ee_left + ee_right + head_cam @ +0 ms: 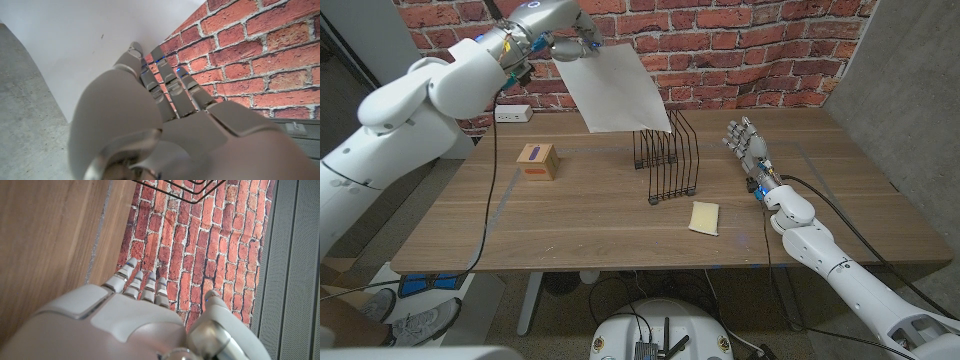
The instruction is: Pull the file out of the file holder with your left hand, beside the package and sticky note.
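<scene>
Your white paper file (613, 90) hangs high over the table, pinched near the middle of its upper edge by your left hand (572, 44); its lowest corner hangs at the tops of the wires of the black wire file holder (666, 160), and you cannot tell from the head view whether it has cleared them. In the left wrist view the fingers (165, 85) lie pressed together along the sheet. Judging by this, the pull-out is nearly done; next you need to lift the corner clear of the wires and carry the sheet away without snagging. The holder's slots look empty otherwise. The small cardboard package (537, 160) sits well to the holder's left, and the pale yellow sticky note (704, 217) lies just in front. Your right hand (748, 148) waits by the holder on the wooden table (570, 230), fingers spread, holding nothing.
</scene>
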You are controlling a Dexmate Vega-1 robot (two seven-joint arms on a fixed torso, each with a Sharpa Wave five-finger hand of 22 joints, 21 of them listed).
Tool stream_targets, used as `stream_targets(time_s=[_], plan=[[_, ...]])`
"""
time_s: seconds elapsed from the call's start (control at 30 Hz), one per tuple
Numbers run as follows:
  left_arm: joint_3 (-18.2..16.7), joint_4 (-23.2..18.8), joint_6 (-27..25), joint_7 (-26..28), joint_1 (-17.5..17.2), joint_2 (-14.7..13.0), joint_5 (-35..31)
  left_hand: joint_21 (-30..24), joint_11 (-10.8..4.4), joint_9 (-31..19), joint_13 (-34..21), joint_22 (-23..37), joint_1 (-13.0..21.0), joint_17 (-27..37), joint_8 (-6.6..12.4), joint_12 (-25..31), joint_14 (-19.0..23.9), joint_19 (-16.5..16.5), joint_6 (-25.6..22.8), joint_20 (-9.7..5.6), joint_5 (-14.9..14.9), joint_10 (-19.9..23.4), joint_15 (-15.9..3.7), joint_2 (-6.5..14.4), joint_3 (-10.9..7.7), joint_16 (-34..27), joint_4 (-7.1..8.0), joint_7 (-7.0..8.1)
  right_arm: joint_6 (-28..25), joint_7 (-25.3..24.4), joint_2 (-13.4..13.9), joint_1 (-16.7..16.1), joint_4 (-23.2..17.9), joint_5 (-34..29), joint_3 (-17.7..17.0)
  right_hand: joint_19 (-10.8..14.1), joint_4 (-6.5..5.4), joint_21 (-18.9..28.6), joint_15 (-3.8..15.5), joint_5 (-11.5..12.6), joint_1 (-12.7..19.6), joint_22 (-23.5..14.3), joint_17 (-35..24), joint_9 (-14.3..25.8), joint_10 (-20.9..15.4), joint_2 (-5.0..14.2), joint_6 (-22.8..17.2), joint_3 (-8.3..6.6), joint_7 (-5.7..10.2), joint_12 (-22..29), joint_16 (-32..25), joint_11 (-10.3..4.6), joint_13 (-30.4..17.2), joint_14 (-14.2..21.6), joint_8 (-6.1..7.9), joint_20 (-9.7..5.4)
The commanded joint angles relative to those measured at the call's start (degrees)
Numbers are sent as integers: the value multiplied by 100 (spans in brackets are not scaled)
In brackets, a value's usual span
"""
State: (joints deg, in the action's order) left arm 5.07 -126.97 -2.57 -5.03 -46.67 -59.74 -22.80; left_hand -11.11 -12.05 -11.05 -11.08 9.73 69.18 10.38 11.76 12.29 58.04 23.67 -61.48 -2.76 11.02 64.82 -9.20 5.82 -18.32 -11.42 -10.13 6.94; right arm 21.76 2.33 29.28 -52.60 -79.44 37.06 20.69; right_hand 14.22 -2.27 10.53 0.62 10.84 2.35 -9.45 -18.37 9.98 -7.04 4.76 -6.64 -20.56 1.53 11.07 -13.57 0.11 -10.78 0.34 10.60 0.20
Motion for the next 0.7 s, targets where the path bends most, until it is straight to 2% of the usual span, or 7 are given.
stream_targets(time_s=[0.03,0.23,0.7], plan=[[-6,-135,-308,432,-396,-110,-448,14,0,-33,-29,17,55,19,-24,31,27,40,12,-904,31,50,-480,-7,17,6,6,-7,-51,-38,4,-15,-31,2,7,35,7,34,-8,37,-2,-22,-16,30,-41,300,-49,4,6,18,-21,-14,-15,40,39,-15],[93,-21,-352,596,-450,-26,-524,16,1,-34,-29,17,58,18,-20,26,16,37,4,-905,32,43,-481,-5,23,12,7,-13,-108,-23,23,-22,-37,33,8,37,6,35,-7,37,-2,-22,-17,31,-44,300,-57,4,1,19,-22,-18,-15,41,40,-13],[531,509,-241,730,-142,124,-415,10,1,-36,-34,19,65,18,-22,21,-7,49,12,-898,34,31,-480,4,40,20,11,-2,-131,44,-19,60,97,73,25,41,2,35,-5,37,-3,-22,-19,31,-47,300,-67,4,-10,20,-24,-14,-15,43,39,-24]])
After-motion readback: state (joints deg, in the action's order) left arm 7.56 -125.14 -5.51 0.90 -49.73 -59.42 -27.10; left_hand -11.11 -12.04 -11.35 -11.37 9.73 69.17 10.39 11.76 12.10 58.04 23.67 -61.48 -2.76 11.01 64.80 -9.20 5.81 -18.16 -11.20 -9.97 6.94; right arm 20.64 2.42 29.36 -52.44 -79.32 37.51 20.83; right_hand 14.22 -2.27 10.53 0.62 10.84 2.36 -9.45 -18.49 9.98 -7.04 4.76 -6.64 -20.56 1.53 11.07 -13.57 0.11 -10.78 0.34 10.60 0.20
